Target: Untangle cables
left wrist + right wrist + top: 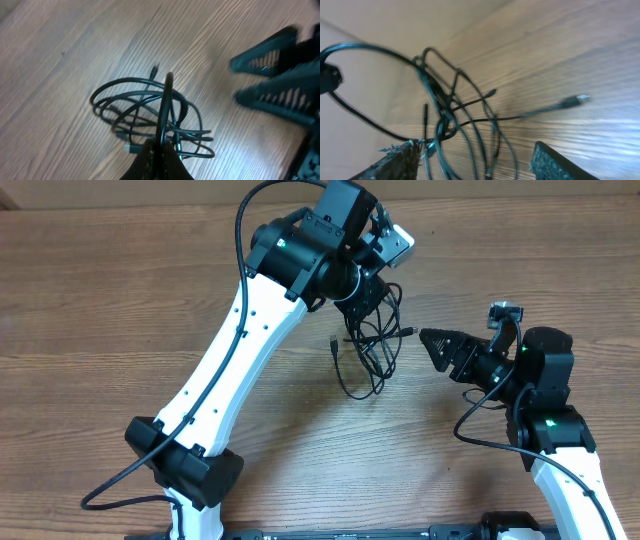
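The thin black cables (368, 340) hung in one tangled clump, none separated. The left end effector (161, 144) pinched a loop. The right end effector (432, 348), beside the clump, stood spread.

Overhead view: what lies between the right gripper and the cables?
Just a narrow strip of bare table between the right gripper and cables, shown overhead.

Wood-grain table (120, 300); tangled black cables (368, 348) held above it

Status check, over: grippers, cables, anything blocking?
Left gripper shut on a loop of the cables, tangle hanging below. Right gripper open, beside the tangle, gripping nothing. No obstruction seen between the arms.
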Tool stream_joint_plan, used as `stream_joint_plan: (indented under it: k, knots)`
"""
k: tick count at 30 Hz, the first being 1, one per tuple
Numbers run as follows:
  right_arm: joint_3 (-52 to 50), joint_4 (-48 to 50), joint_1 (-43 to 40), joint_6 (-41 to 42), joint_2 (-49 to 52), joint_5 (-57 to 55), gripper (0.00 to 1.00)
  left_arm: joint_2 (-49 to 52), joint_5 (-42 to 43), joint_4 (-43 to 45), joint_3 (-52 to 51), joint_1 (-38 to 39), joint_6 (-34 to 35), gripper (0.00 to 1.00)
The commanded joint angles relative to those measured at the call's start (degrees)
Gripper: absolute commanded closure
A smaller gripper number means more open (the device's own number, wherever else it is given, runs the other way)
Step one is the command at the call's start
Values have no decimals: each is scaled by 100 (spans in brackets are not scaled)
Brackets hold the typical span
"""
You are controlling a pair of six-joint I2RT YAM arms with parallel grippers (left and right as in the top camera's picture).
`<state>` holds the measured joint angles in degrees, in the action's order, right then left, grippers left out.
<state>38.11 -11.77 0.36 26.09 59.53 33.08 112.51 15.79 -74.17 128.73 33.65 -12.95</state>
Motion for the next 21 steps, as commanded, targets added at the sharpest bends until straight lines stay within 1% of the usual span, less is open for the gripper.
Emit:
stream_joint_plan:
  k: [1, 5, 6, 7, 10, 12, 15, 17, 21]
  knots:
    - [37, 337, -11, -111, -26, 944, 27, -533, 424, 63, 382, -15, 142, 96]
    - [37, 529, -11, -223, -26, 1410, 25, -785, 608, 280, 387, -15, 142, 96]
    - [37, 551, -11, -459, -26, 1598, 23, -896, 885, 529, 387, -13, 142, 96]
    - [37, 549, -11, -549, -26, 1633, 23, -938, 1086, 669, 387, -13, 142, 96]
    - [37, 546, -11, -557, -24, 1611, 23, -1025, 1735, 1069, 387, -15, 142, 96]
    - [37, 522, -11, -557, -24, 1530, 24, -1043, 2107, 1259, 387, -15, 144, 96]
    - [37, 334, -11, -555, -24, 1102, 36, -1043, 2557, 1375, 387, -15, 142, 96]
    - [37, 2, -11, -555, -24, 472, 43, -1043, 2741, 1405, 387, -15, 142, 96]
    - [37, -551, -11, -494, -24, -752, 43, -1054, 2771, 1414, 387, -33, 142, 96]
